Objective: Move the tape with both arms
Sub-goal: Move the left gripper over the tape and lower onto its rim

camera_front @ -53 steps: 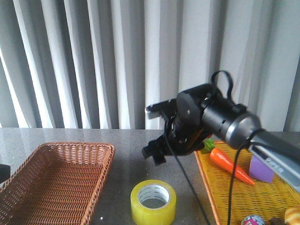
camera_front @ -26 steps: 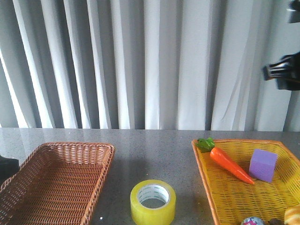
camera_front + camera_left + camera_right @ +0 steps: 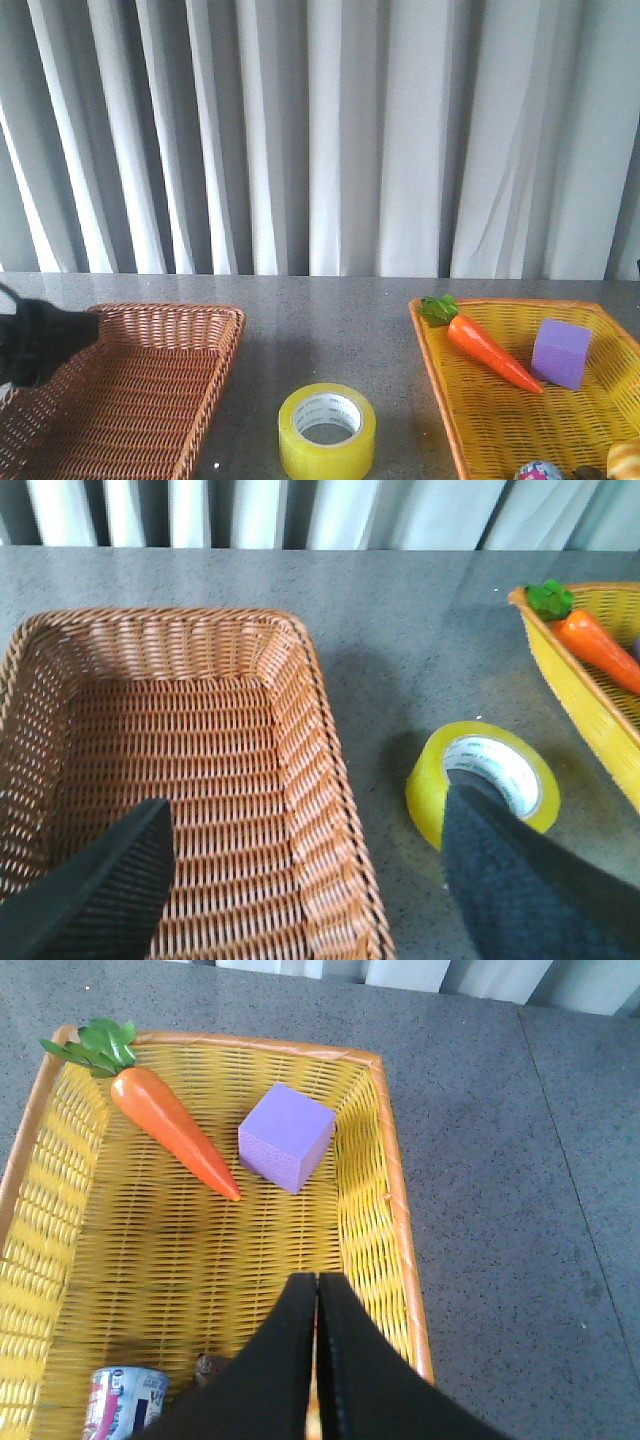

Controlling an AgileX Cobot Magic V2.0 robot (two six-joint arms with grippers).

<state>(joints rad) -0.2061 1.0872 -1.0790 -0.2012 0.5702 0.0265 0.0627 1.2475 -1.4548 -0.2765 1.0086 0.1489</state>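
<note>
Gone from the front view is the right arm, which filled the centre a second ago and showed only at the upper right edge half a second ago; meanwhile the left arm [image 3: 40, 345] has pushed further in at the left edge, over the far left corner of the brown wicker basket [image 3: 150, 400]. The tape [image 3: 327, 431] has not shifted: it lies flat on the grey desk [image 3: 330, 330] at the bottom centre of the front view, hole upward, between the brown basket on the left and the yellow basket [image 3: 450, 400] on the right, touching neither.

In the left wrist view the left gripper [image 3: 300, 880] has its fingers [image 3: 100, 890] spread wide, one at the lower left of the frame over the brown basket's woven floor, the other at the lower right, overlapping the tape's [image 3: 483, 780] near edge in the picture; whether it touches the roll I cannot tell. The fingers hold nothing.

In the right wrist view the right gripper [image 3: 317, 1360] has its fingers [image 3: 285, 1360] pressed together with only a thin line between them, holding nothing, at the bottom centre over the yellow basket [image 3: 395, 1190]. In that basket lie a carrot [image 3: 170, 1130] at the upper left, a purple cube [image 3: 287, 1137] just right of the carrot's tip, and a small printed can [image 3: 125, 1400] at the lower left.
</note>
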